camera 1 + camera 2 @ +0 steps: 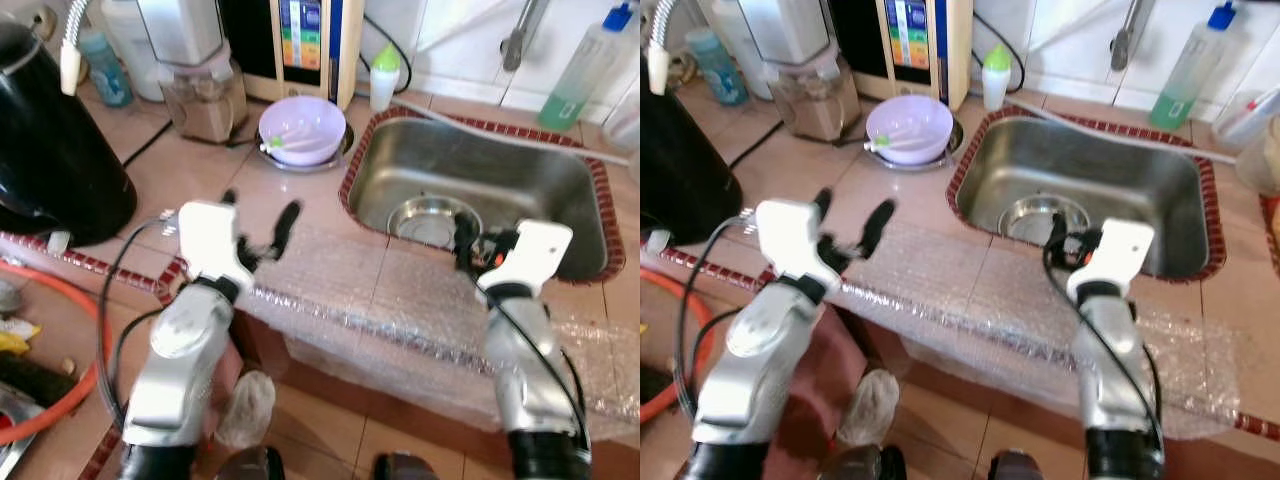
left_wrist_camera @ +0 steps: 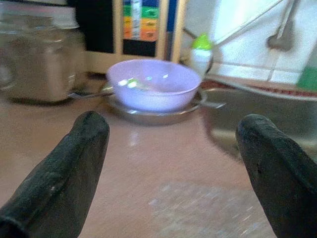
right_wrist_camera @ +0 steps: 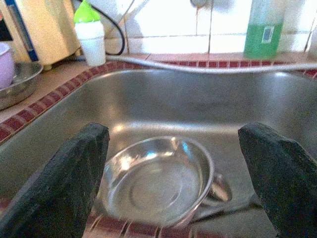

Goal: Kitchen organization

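Note:
A lilac bowl (image 1: 302, 128) with a utensil in it rests on a steel plate on the tiled counter, left of the sink (image 1: 480, 165). My left gripper (image 1: 258, 215) hovers open over the counter, short of that bowl and pointing at it; the left wrist view has the bowl (image 2: 153, 84) beyond the spread fingers (image 2: 74, 163). A steel bowl (image 1: 432, 218) lies in the sink bottom. My right gripper (image 1: 478, 245) is open at the sink's near rim, just above that steel bowl (image 3: 158, 178). Neither gripper holds anything.
Bubble wrap (image 1: 400, 300) covers the counter's near edge under both arms. A black appliance (image 1: 50, 150) stands at the left, and a blender jar (image 1: 205, 95) and a microwave at the back. A green-capped bottle (image 1: 385, 75) and a soap bottle (image 1: 585, 65) flank the faucet (image 1: 515, 40).

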Motion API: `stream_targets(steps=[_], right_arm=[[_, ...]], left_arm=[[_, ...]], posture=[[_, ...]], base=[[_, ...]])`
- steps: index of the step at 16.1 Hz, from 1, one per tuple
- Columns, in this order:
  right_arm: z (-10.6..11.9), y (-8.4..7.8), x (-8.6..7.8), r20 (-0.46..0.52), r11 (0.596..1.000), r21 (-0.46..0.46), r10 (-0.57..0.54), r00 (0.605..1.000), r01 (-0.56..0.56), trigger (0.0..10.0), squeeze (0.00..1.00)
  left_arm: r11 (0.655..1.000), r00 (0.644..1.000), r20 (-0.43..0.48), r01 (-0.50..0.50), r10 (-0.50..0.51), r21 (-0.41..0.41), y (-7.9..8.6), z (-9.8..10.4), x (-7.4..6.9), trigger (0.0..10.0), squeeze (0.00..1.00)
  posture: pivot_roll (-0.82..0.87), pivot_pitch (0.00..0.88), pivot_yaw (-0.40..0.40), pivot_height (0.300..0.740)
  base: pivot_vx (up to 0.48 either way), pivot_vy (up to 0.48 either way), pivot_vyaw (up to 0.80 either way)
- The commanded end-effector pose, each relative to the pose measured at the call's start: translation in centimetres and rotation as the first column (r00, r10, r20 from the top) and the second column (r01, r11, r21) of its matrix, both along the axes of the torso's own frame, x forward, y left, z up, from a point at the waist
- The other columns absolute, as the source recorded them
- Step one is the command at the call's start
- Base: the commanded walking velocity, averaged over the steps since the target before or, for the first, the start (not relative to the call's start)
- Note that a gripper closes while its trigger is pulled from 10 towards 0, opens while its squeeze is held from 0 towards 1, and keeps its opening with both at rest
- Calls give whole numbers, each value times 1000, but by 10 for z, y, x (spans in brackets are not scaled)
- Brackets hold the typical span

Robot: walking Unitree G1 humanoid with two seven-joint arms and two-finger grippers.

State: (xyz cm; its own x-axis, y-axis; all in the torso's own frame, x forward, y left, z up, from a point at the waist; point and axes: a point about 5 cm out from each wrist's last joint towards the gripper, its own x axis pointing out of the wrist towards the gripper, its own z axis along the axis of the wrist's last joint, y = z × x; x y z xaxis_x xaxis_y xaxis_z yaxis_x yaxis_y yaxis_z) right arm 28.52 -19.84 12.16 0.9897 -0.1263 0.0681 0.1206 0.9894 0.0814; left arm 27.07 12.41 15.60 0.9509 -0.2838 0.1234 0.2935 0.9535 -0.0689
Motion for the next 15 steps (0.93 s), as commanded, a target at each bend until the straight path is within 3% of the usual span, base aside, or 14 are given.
stream_targets(steps=[1, 5, 9, 15], right_arm=[[0, 7, -1, -9, 1000, 4, 18, 1000, -18, 10000, 0], [1, 17, -5, -33, 999, 10, 38, 999, -38, 10000, 0], [2, 8, -6, -37, 1000, 9, -5, 999, 5, 10000, 0], [4, 11, -1, -46, 1000, 11, 16, 999, -16, 10000, 0]], left_arm=[[1000, 1000, 22, -3, 3, 8, 2, 2, 0, 10000, 0], [1000, 999, 32, 8, -8, -18, -3, 7, 4, 10000, 0], [998, 999, 17, 34, -34, -49, -6, 8, 6, 10000, 0], [997, 999, 13, 48, -47, -59, -13, 8, 6, 10000, 0]], posture=[[-110, 19, 40, 740], [-120, 18, 48, 740], [-125, 19, 71, 740], [-126, 14, 62, 740]], base=[[0, 0, -781], [127, 0, -684], [266, 0, 0], [279, 0, 0]])
